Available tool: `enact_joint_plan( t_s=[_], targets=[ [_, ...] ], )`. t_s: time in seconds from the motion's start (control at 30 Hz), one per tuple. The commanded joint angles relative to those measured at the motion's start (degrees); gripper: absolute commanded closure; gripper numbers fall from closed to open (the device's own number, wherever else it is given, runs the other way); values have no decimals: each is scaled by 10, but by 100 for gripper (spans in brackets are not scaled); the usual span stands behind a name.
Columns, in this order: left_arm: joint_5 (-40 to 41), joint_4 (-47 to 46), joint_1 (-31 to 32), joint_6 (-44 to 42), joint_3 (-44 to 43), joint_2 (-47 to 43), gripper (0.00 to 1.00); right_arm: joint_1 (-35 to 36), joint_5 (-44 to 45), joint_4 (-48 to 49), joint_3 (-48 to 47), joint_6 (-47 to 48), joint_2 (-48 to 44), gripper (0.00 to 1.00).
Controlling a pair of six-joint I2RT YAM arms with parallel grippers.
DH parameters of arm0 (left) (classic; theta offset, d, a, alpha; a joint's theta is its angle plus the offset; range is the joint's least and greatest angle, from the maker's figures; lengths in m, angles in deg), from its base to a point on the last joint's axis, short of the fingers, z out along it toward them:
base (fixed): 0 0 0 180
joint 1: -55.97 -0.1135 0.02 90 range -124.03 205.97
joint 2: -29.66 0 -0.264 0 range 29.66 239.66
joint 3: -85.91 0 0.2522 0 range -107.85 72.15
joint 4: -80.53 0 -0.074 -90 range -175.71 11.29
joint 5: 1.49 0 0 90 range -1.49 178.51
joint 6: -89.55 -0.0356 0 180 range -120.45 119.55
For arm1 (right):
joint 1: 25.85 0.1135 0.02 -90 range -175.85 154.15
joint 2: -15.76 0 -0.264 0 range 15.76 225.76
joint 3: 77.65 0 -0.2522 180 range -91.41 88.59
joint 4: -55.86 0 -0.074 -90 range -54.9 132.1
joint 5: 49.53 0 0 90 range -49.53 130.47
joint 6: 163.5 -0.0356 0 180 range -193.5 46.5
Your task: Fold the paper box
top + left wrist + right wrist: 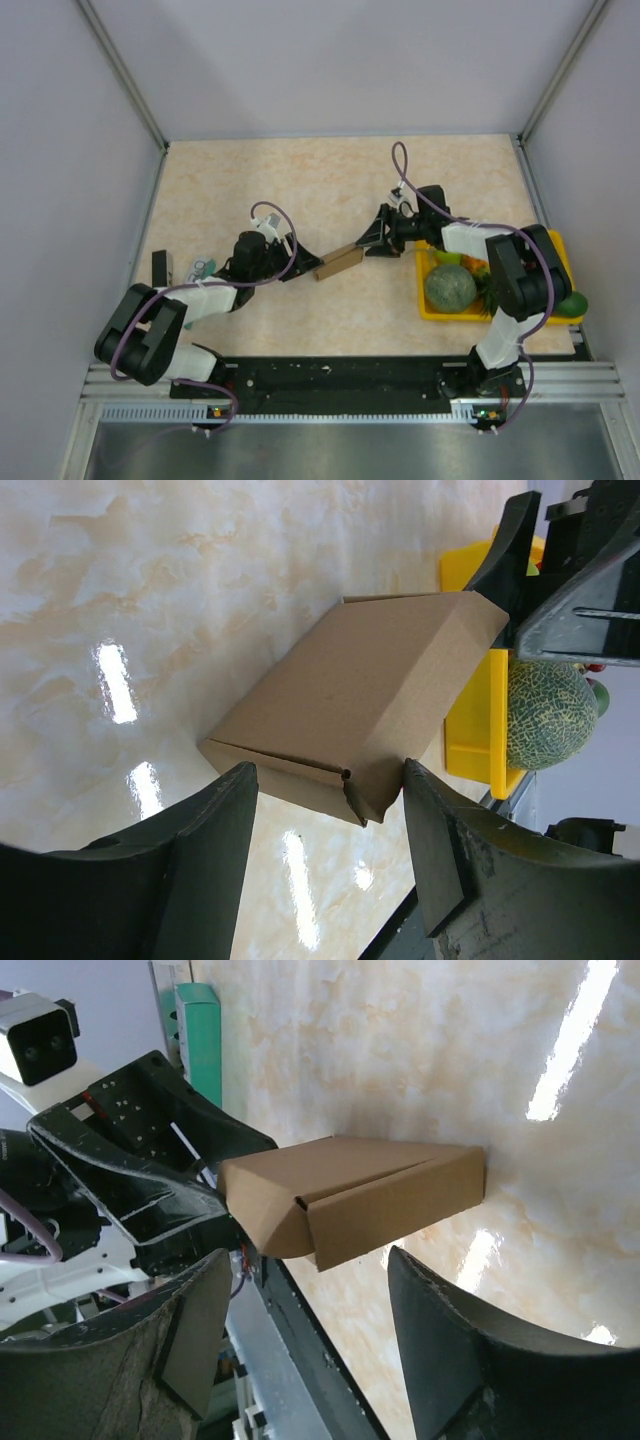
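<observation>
**Operator:** Where is the paper box (338, 262)?

**Technician:** Near the middle of the table (300, 180). It is a closed brown cardboard box held aslant. In the top view its long axis runs from 8 o'clock to 2 o'clock, with one gripper at each end.

**Operator:** What is the left gripper (305, 268) doing?

**Technician:** It meets the 8 o'clock end of the box. In the left wrist view that end lies between its fingers (200, 850). Both inner faces appear to bear on the cardboard, so the box is pinched by its end. A tucked flap edge shows at the near corner.

**Operator:** And the right gripper (370, 245)?

**Technician:** It is at the 2 o'clock end. Its fingers (440, 1320) stand spread. The box edge sits just at the fingertips with a gap on each side. In the left wrist view one fingertip is at the far corner of the box, but I cannot tell whether it touches.

**Operator:** Is the box resting on the table or raised?

**Technician:** I cannot tell.

**Operator:** What is on the table?

**Technician:** A yellow tray (430, 312) lies at 4 o'clock from the box, by the right edge of the table and partly under the right arm. It holds a netted melon (451, 287) and other fruit, mostly hidden. A teal-and-white packet (203, 268) lies at 9 o'clock from the left gripper, near the left edge.
</observation>
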Motion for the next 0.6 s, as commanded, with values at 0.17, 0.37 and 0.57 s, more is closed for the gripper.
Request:
enact_joint_plan(
  t_s=[0.17, 0.37, 0.57],
  targets=[
    [32, 63, -4, -28, 2, -4, 37, -1, -25, 95, 20, -67, 35, 44],
    [33, 67, -4, -32, 1, -7, 37, -2, -31, 114, 23, -80, 45, 46],
    [33, 66, -4, -31, 0, -6, 37, -1, -30, 113, 6, -98, 42, 36]
  ],
)
